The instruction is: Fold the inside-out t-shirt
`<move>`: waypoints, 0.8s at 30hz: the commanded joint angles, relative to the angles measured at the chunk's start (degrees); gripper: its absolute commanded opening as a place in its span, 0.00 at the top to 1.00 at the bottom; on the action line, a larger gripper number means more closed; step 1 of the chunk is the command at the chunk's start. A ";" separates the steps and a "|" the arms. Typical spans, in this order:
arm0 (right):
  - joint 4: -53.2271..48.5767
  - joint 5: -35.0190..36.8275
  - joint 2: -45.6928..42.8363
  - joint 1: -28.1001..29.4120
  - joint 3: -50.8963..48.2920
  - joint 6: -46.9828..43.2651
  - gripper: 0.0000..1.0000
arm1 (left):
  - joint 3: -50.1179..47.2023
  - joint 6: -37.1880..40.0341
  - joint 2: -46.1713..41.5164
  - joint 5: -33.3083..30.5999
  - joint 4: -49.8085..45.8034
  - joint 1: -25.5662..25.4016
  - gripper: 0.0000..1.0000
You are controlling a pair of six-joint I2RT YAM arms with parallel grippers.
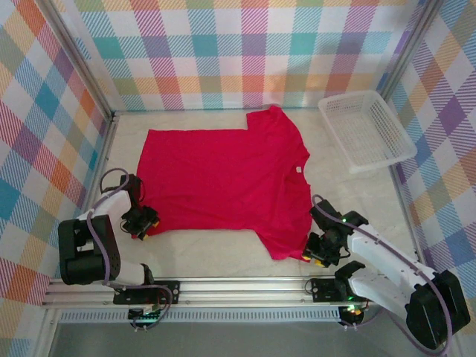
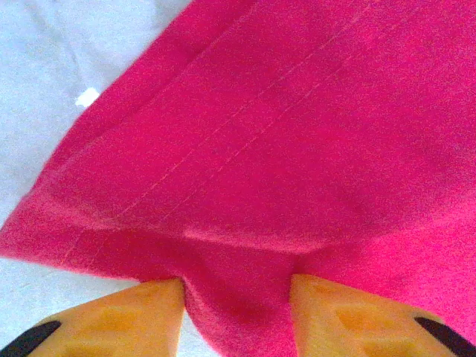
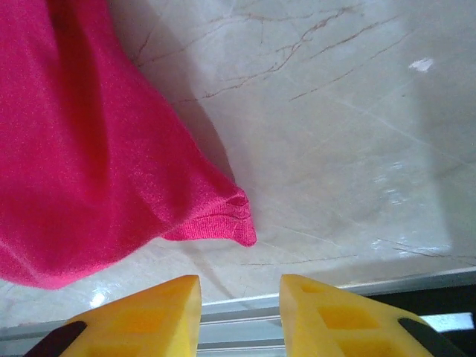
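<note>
Two wrist views cut things off. In the left wrist view the inside-out t-shirt (image 2: 282, 149) runs past the top, right and bottom edges. In the right wrist view only a sleeve end with its ribbed cuff shows, the rest lost off the left edge (image 3: 82, 149). From above, both pincers are small and dark, and their jaws are hard to read there. A small white fleck on the tabletop (image 2: 44, 89) is too blurred to name.

Shirt lies spread flat, mid tabletop (image 1: 223, 178), collar toward the right, white tag (image 1: 297, 170) at the neck. White mesh basket (image 1: 338, 135) sits at the far right corner, well apart from the cloth.

Left pincer (image 1: 140, 222) is at the shirt's near-left corner. Seen close (image 2: 236, 297), its jaws are partway closed with a bunched fold of hem between them, cloth touching both yellow fingers (image 2: 141, 312).

Right pincer (image 1: 321, 249) is just beside the near sleeve. Seen close (image 3: 239, 297), its jaws stand apart with bare marbled tabletop (image 3: 335, 149) between them. The cuff lies just ahead of the tips and does not touch them.
</note>
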 commanded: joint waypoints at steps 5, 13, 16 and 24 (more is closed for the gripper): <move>8.57 -2.67 6.09 0.34 -3.05 1.58 0.61 | 0.51 0.21 0.55 -1.02 2.22 0.72 0.61; 11.88 -1.25 7.20 1.61 -4.81 4.35 0.77 | 0.75 1.59 0.85 -2.76 2.31 0.95 0.76; 11.91 -0.65 5.29 1.84 -5.42 5.47 0.93 | 1.38 2.11 0.61 -2.70 1.94 0.96 0.94; -2.00 9.15 -1.54 1.93 9.33 1.64 1.00 | 7.81 2.74 -6.20 -3.07 -5.25 0.96 1.00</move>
